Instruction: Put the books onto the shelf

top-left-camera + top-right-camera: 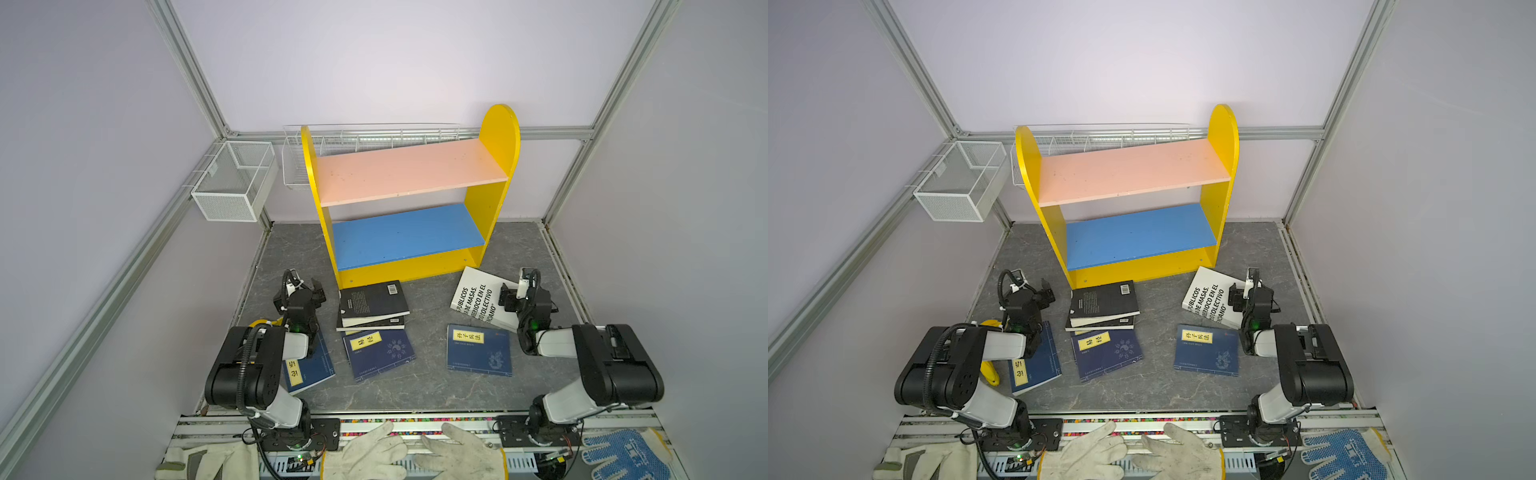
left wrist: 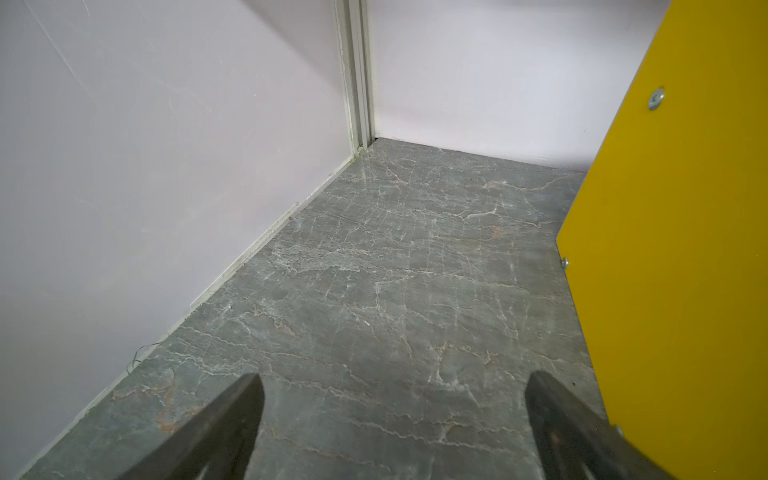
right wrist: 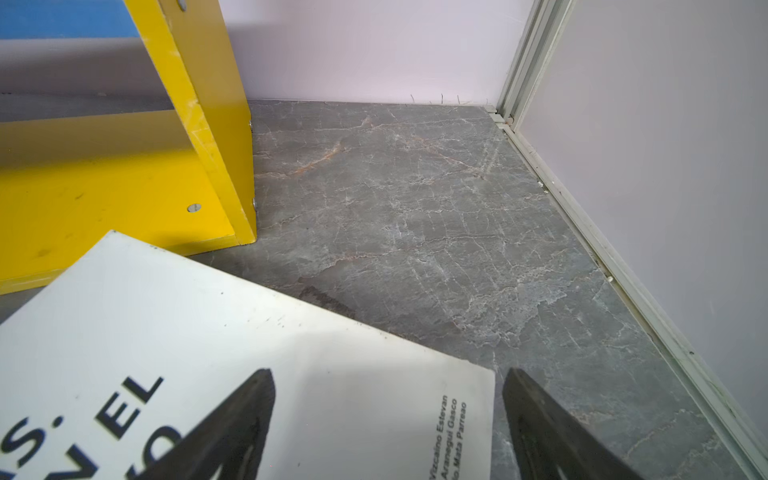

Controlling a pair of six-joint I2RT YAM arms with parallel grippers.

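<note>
With the shelf (image 1: 498, 141) bare, your right gripper (image 3: 388, 372) hangs spread over the white book (image 3: 208, 324) before the shelf, left gripper (image 2: 395, 376) spread, empty; next, likely pinch its edge.

On the shelf (image 1: 500, 137), the pink board (image 1: 407, 170) and blue board (image 1: 407, 237) were found open in front. Low approach was obstructed — black paperbacks (image 1: 372, 301) stacked before its base, the white book (image 1: 478, 299) by its right corner. Bare floor (image 2: 395, 270) was seen either side.

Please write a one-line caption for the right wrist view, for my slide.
Open right gripper over the edge of the white book, near the yellow shelf.
</note>
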